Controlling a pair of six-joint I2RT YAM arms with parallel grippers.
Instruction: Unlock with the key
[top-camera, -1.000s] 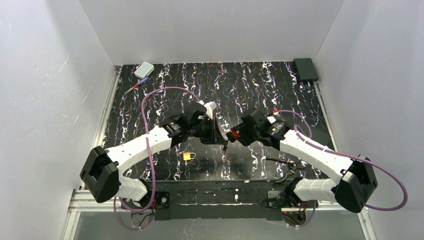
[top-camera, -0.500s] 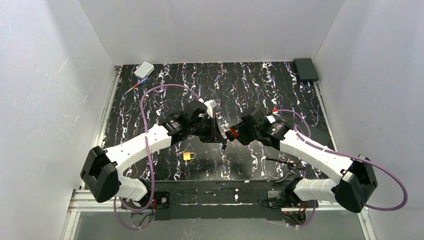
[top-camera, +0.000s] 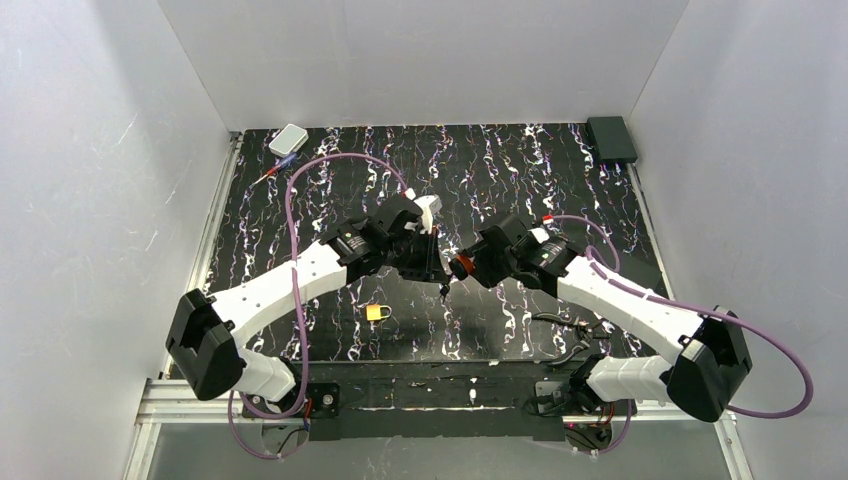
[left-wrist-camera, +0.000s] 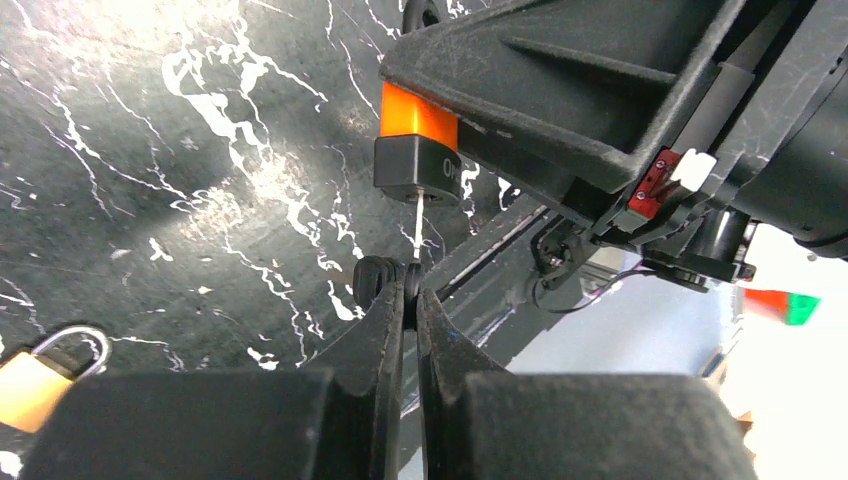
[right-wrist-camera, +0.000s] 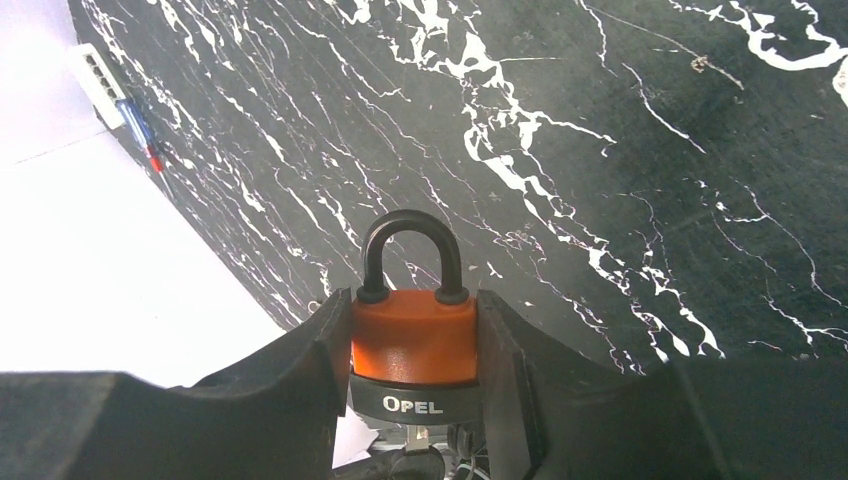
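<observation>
Right gripper (right-wrist-camera: 415, 322) is clamping the orange Opel padlock (right-wrist-camera: 412, 345) by its sides, shackle closed, over the marbled black table (right-wrist-camera: 620, 150). Left gripper (left-wrist-camera: 410, 300), just under the padlock, is pinching the small black-headed key (left-wrist-camera: 377, 280) tight, with the thin blade touching the padlock's black base. Small yellow padlock (top-camera: 377, 312) is lying on the table near the orange one.

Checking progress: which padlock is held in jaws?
The orange padlock, clamped in the jaws of the right gripper; the yellow padlock lies on the table.
</observation>
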